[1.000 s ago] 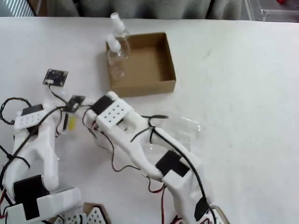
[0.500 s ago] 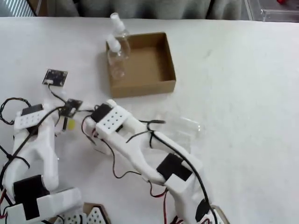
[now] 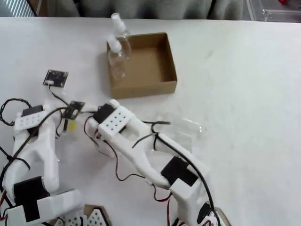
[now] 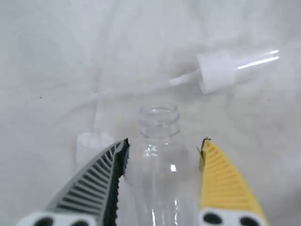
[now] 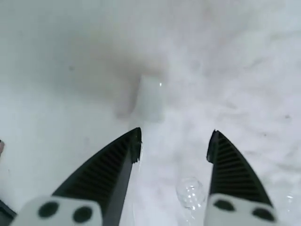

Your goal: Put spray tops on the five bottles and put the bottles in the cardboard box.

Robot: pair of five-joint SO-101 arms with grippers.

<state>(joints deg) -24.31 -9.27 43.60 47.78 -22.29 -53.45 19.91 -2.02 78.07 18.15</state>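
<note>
Bottle [image 4: 160,160], neck open, is clamped in the jaws of the left gripper [image 4: 164,141] at near left, presumably steadied for capping. Jaws of the right gripper [image 5: 175,132] are spread wide over a small pale cap [image 5: 150,96], likely for pickup. Farthest, two capped bottles [image 3: 116,54] are seen at the left wall of the cardboard box [image 3: 141,87].

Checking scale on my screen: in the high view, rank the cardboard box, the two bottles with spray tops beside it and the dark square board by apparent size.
1. cardboard box
2. bottle at its left wall and bottle behind it: they look alike, so not ranked
3. dark square board, smallest
</note>
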